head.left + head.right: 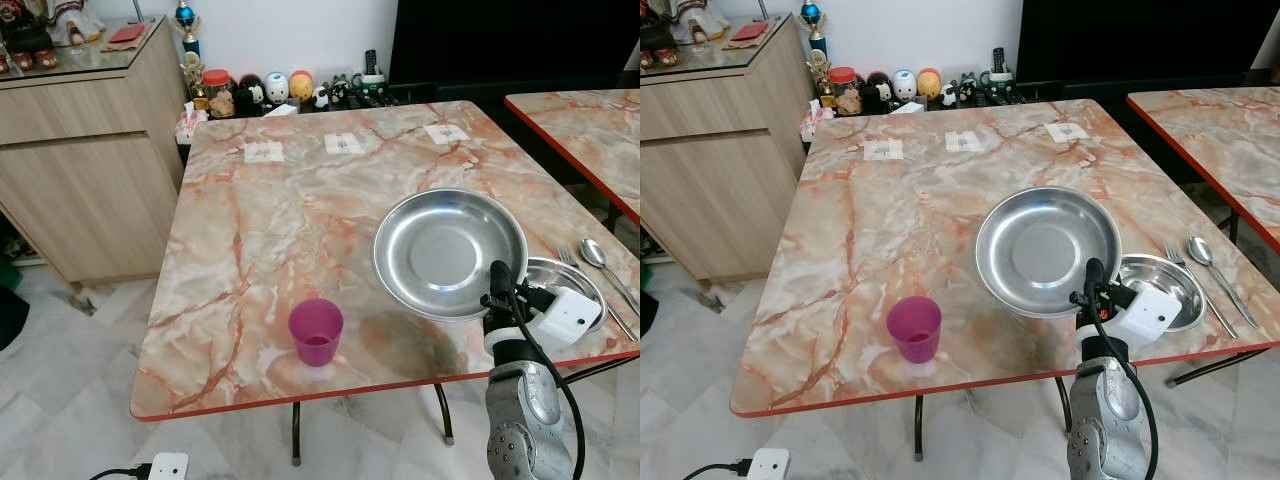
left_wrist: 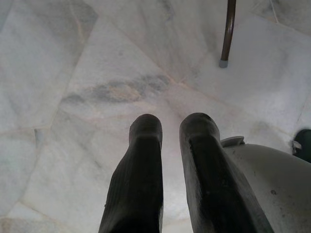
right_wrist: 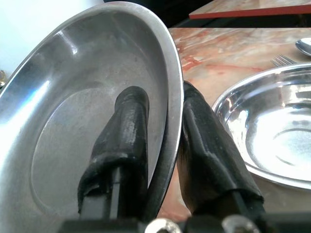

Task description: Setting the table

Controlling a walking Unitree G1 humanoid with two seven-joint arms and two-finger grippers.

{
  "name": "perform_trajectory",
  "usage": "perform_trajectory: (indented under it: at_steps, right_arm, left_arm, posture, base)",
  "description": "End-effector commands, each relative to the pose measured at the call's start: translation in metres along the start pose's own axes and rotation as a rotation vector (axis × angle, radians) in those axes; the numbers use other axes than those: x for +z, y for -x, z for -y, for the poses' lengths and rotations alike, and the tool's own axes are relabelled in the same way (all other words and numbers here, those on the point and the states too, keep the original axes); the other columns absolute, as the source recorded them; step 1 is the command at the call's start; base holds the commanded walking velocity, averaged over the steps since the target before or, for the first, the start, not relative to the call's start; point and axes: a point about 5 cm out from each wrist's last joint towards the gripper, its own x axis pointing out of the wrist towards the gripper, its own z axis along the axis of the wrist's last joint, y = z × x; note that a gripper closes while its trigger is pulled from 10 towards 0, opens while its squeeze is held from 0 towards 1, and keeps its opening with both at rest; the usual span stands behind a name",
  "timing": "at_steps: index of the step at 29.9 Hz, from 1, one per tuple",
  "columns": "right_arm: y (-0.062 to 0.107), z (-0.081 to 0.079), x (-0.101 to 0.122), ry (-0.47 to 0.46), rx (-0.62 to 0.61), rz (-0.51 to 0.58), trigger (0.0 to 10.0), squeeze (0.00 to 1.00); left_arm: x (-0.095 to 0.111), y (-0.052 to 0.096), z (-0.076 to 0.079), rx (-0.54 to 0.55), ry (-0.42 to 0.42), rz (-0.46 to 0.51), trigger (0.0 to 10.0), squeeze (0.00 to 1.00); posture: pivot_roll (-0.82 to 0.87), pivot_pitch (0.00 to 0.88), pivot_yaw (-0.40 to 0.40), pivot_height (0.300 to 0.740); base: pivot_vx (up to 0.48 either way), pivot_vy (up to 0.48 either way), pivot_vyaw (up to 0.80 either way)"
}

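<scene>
Left gripper (image 2: 167, 131): hanging over the pale marble floor (image 2: 73, 73), fingers narrowly parted, holding nothing; one table leg (image 2: 227, 31) beyond the fingertips.

Pink cup (image 1: 316, 331): upright, mouth up, near the table's front edge at about 7 o'clock from the table centre, well apart from the metalware.

Marble-pattern table (image 1: 270, 230): three small white cards (image 1: 343, 143) in a row near the far edge at 12 o'clock.

Large steel plate (image 1: 440, 245): right of centre, round, so no long axis; tilted, hollow side facing up and toward the robot, near rim lifted clear of the tabletop.

Right gripper (image 3: 163, 145): clamped on the plate's rim at 4 o'clock, one finger (image 3: 121, 141) inside the hollow, the other under the rim.

Steel bowl (image 1: 1160, 288): flat on the table, open side up, just beside the plate at its 4 o'clock, partly behind the wrist.

Fork (image 1: 1198, 285) and spoon (image 1: 1215, 272): side by side at 3 o'clock of the bowl, long axes running near-to-far, heads toward the far edge.
</scene>
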Motion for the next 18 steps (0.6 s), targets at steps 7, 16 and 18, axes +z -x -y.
perform_trajectory:
  at_steps: [7, 16, 18]
  right_arm:
    - [-0.0066, -0.0060, 0.0148, 0.016, 0.042, 0.081, 10.0, 0.00]
    - [-0.0059, -0.0042, 0.0149, 0.011, 0.034, 0.087, 10.0, 0.00]
    - [-0.0061, -0.0044, 0.0148, 0.012, 0.035, 0.088, 10.0, 0.00]
  left_arm:
    - [-0.0086, 0.0019, 0.0005, -0.003, -0.022, -0.040, 10.0, 0.00]
    - [-0.0101, 0.0025, -0.0020, 0.001, -0.031, -0.046, 10.0, 0.00]
    - [-0.0100, 0.0025, -0.0022, 0.002, -0.031, -0.046, 10.0, 0.00]
  posture:
    - [-0.06, 0.000, 0.008, 0.740]
    - [-0.07, 0.000, 0.014, 0.740]
    - [-0.06, 0.000, 0.014, 0.740]
  base:
    - [0.069, -0.402, 0.00]
    - [0.249, -0.406, 0.00]
    - [0.251, -0.405, 0.00]
